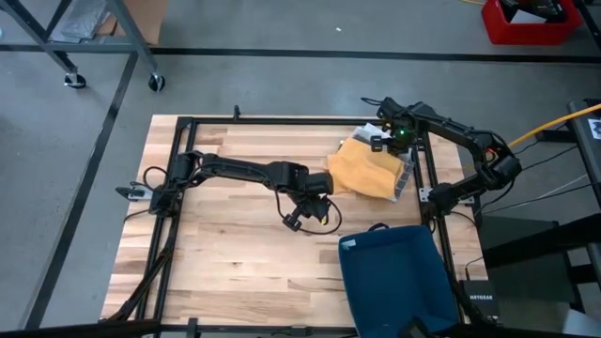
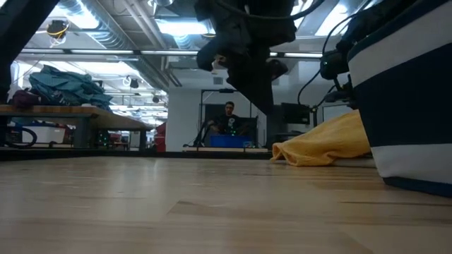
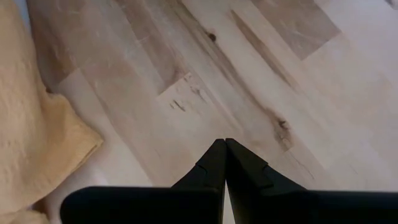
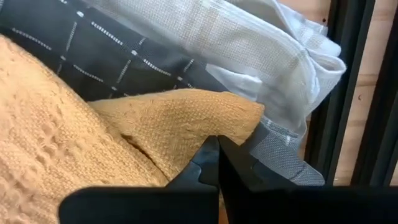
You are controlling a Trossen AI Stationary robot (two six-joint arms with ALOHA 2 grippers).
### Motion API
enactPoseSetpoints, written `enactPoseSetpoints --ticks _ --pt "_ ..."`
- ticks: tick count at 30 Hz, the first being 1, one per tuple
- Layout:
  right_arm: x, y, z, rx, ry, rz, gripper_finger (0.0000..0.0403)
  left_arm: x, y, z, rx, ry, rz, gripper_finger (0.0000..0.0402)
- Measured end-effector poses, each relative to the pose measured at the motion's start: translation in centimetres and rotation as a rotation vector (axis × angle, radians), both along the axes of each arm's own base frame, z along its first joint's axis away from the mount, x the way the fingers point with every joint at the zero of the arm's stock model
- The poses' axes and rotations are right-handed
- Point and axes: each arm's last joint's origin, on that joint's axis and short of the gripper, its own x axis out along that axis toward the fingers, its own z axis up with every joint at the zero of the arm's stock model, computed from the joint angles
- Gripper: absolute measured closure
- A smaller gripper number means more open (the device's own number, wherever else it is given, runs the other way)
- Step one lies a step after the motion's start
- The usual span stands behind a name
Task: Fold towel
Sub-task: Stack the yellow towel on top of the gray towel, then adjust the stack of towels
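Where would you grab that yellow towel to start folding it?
Probably by the loose corner of the towel that lies flat on the bare wood near the shut left gripper, coming down from above. The far end is heaped on other cloths, so it is harder to pinch alone.

The blue fabric bin [image 1: 394,277] at the wooden table's [image 1: 225,272] near right corner was cut off by the high view's bottom edge. The rumpled yellow towel [image 1: 368,169] hid most of the grey checked cloth [image 4: 124,56] beneath it.
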Motion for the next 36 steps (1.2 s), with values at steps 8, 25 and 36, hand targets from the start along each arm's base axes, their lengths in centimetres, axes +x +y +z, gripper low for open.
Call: enactPoseSetpoints --ticks 8,25,36 --pt "0.5 -0.6 2.0 -0.028 -0.065 0.030 0.0398 0.0 0.4 0.0 -0.003 -0.002 0.016 0.0400" --pt "0.4 -7.3 7.8 -0.305 -0.207 -0.116 0.0398 0.3 0.4 0.2 0.014 -0.043 -0.013 0.0400" --pt "0.3 -11.0 0.0 0.049 -0.069 -0.188 0.0398 0.3 0.4 0.2 0.014 -0.041 -0.011 0.0400"
